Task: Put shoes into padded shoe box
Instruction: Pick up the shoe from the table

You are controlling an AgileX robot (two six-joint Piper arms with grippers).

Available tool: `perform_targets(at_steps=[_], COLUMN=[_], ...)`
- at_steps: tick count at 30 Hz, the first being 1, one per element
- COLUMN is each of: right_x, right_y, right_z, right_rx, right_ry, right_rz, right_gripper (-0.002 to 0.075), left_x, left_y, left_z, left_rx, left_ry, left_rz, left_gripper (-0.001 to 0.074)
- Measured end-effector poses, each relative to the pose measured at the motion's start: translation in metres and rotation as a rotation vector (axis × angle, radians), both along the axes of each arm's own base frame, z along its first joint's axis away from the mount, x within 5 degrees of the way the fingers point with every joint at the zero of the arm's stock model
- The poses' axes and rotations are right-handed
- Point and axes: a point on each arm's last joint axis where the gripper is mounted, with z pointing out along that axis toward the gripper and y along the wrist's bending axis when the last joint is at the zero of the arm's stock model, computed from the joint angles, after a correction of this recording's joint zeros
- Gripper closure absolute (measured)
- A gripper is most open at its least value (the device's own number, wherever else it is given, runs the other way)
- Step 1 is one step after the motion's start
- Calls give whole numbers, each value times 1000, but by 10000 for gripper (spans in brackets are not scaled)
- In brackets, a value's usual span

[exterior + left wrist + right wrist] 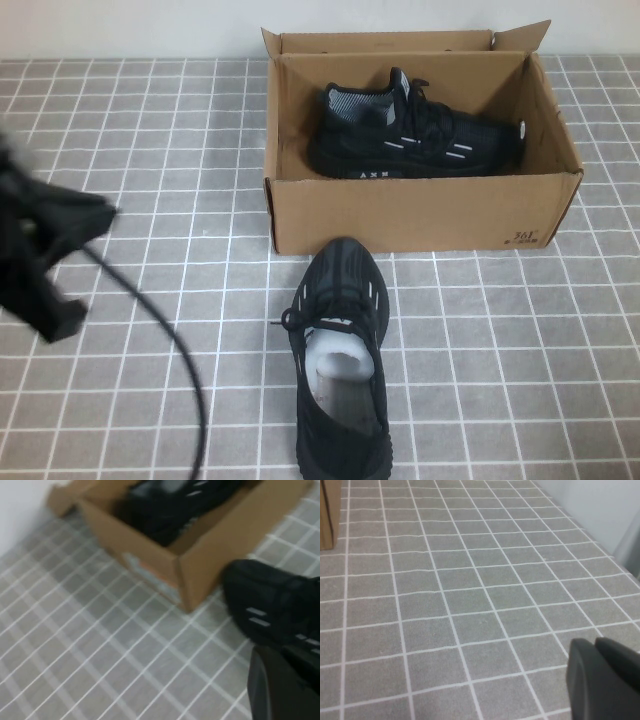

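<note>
The brown cardboard shoe box (pixel 400 210) stands at the back middle with its flaps up. One black sneaker (pixel 415 135) lies inside it. The other black sneaker (pixel 340 350) stands on the tiled table just in front of the box, toe toward it. My left gripper (pixel 95 215) is at the left edge, blurred, well left of both shoes, shut and empty. Its wrist view shows the box (pixel 165 555), the outer sneaker (pixel 270 605) and the left gripper (pixel 280 655). My right gripper (pixel 597 642) is shut and empty over bare tiles, outside the high view.
A black cable (pixel 170 340) trails from the left arm across the tiles to the front edge. The grey tiled table (pixel 520 350) spreads right of the outer sneaker. A box corner (pixel 327 515) shows in the right wrist view. A white wall runs behind the box.
</note>
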Motion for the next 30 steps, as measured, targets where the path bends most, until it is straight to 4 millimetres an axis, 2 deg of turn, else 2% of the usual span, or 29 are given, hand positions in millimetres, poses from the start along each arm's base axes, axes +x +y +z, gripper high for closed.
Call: perform_targets(at_steps=[6,20,26,30], right_x=[0,0,0,0], right_y=[0,0,0,0], right_z=[0,0,0,0], right_rx=[0,0,0,0], right_ry=[0,0,0,0], right_rz=[0,0,0,0], right_gripper=[734,734,734,734], left_x=[17,25,24,28], left_y=[-32,-90,-116,-133], left_z=[-13,-47,-49,-49], left_rx=[24,139,176,225], left_ry=[63,108,3,38], left_rz=[-129,-331,-391,-431], left_gripper=[733,733,731,728])
